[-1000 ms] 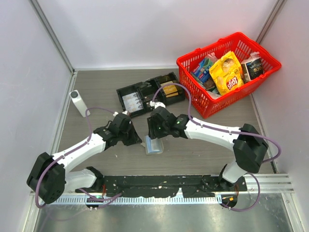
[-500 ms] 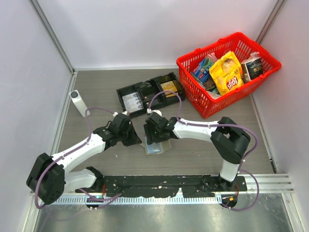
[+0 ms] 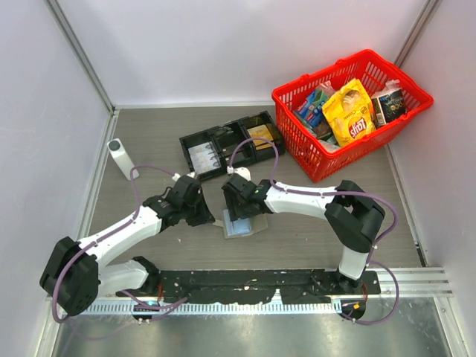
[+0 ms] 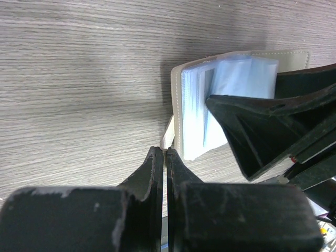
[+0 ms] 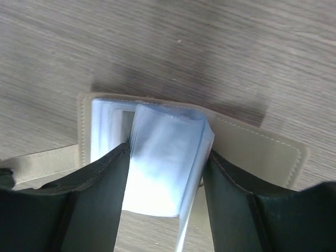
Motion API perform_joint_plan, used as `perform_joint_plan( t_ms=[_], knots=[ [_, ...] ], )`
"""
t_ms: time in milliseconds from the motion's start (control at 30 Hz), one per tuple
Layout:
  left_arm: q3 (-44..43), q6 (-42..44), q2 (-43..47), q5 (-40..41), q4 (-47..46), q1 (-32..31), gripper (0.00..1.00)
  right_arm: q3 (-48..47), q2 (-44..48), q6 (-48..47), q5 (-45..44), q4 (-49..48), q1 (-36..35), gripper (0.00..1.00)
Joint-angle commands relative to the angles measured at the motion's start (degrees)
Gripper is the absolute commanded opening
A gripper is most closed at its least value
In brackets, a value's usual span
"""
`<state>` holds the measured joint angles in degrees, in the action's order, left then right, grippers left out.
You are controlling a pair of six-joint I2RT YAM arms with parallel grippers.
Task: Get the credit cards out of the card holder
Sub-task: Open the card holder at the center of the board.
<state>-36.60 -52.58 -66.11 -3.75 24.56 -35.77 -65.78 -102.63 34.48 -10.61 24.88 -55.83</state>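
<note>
— Left gripper (image 4: 164,152), own wrist view: the jaws are pressed together, and a pale tab (image 4: 167,139) of the card holder (image 4: 177,113) runs in between the tips. Does the overhead view confirm this?

— Only in part. From above, the tips sit just beside the holder's left edge on the table (image 3: 149,134). The tab is too small to make out there.

— And the right gripper (image 5: 165,157)?

— Its wrist view shows two dark fingers (image 5: 94,199) closed on a bowed bundle of pale blue plastic sleeves (image 5: 168,136), one finger touching each side. The bundle stands up from the holder, which lies open and flat beneath and extends past both fingers. From above, only a pale blue-grey patch shows below the gripper body.

— What does the left wrist view add?

— One finger of the right gripper enters from the right with its tip against the sleeves. More pale sleeves lie flat in the holder just beside it.

— Elsewhere?

— Overhead only: a black tray (image 3: 238,137) lies behind both grippers. A red basket (image 3: 357,149) of packets stands at far right, well apart from the holder.
</note>
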Motion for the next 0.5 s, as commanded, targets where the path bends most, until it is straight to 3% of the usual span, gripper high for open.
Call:
perform_joint_plan(
  t_ms=[0,467],
  knots=[
    [-0.75,1.51,1.95,2.17,1.55,0.0,0.0,-1.46,0.06,-1.7,-9.33,6.93,0.11,0.61],
    [3.11,0.99,1.16,6.03,1.46,0.7,0.0,1.08,4.27,-3.37,-17.6,9.49,0.2,0.61]
  ],
)
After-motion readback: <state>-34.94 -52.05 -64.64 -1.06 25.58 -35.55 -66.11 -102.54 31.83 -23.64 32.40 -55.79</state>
